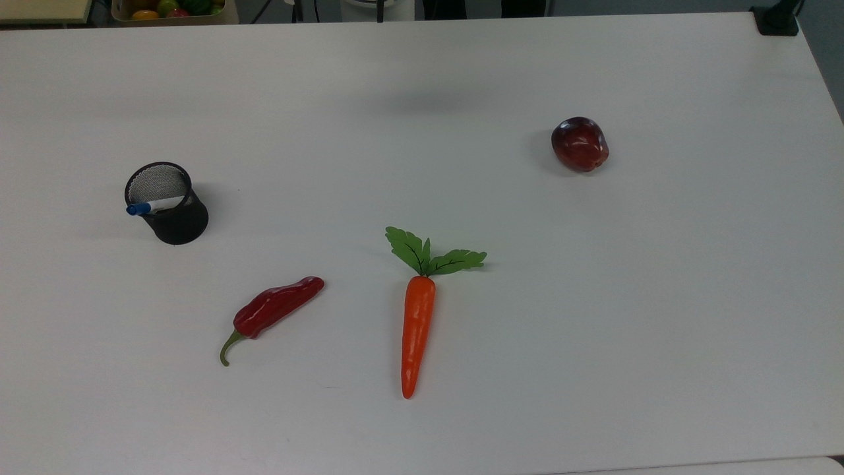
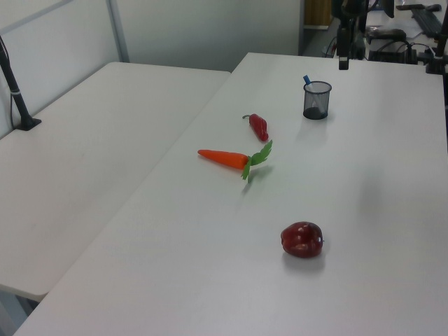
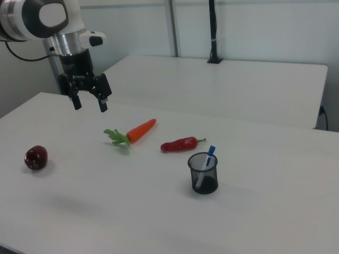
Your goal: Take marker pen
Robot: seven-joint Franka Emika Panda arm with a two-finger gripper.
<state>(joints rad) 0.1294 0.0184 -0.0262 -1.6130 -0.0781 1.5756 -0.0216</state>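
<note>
Spanning white table [image 1: 593,330]; second white table [image 2: 91,140] beside; grey wall [image 2: 210,28] behind.

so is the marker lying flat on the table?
No, the marker pen stands tilted inside the black mesh cup, blue cap sticking out.

marker pen [image 1: 153,206] in cup [image 1: 173,218] | top view's left to right: chilli [image 1: 275,309], carrot [image 1: 417,323], apple [image 1: 579,144]
</note>
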